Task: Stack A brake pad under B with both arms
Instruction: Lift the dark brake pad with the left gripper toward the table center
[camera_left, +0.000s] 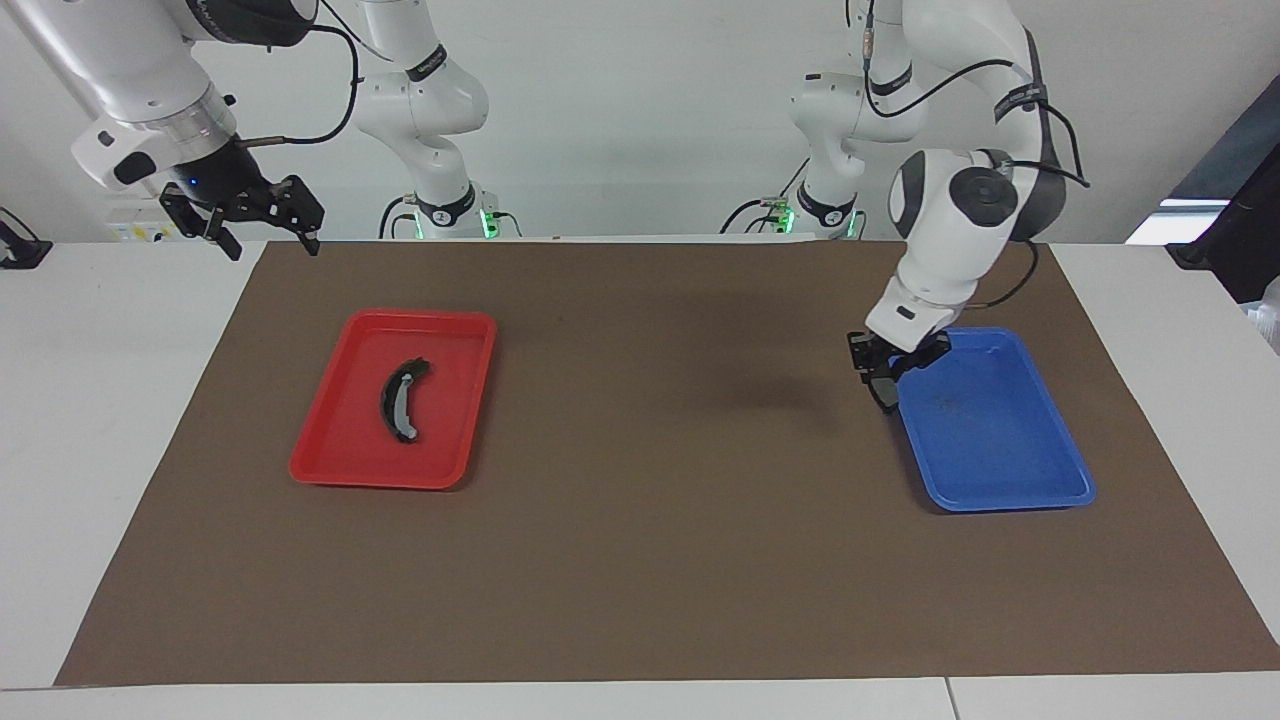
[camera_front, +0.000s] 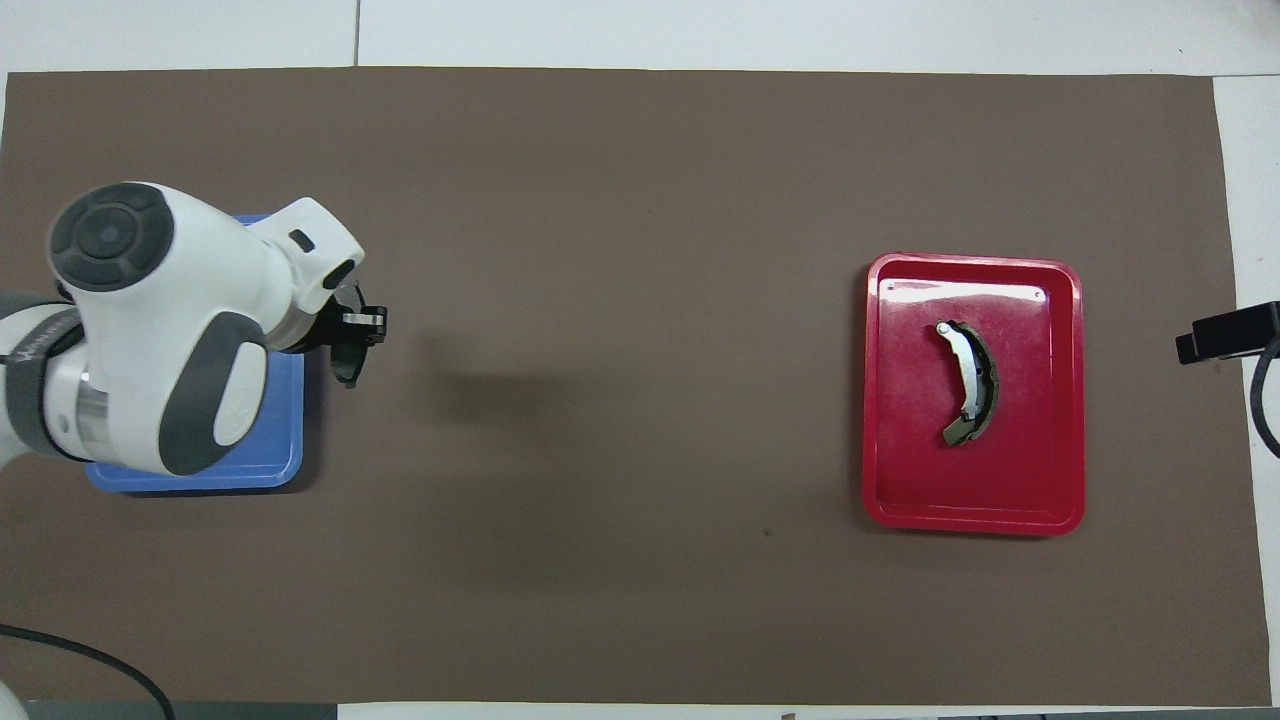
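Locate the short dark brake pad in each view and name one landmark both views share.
Facing view: the brake pad hangs in the left gripper, raised over the blue tray's edge toward the table's middle.
Overhead view: the pad shows just past that same tray edge, over the brown mat, at the gripper.
Shared landmark: the red tray holding the crescent brake piece.

Two trays sit on one brown mat (camera_left: 640, 560): one red tray (camera_left: 340, 455) and one blue tray (camera_left: 1010, 470). There are two brake pieces: one curved crescent shoe (camera_left: 400, 400), one short dark pad (camera_left: 884, 390). Two robot arms.
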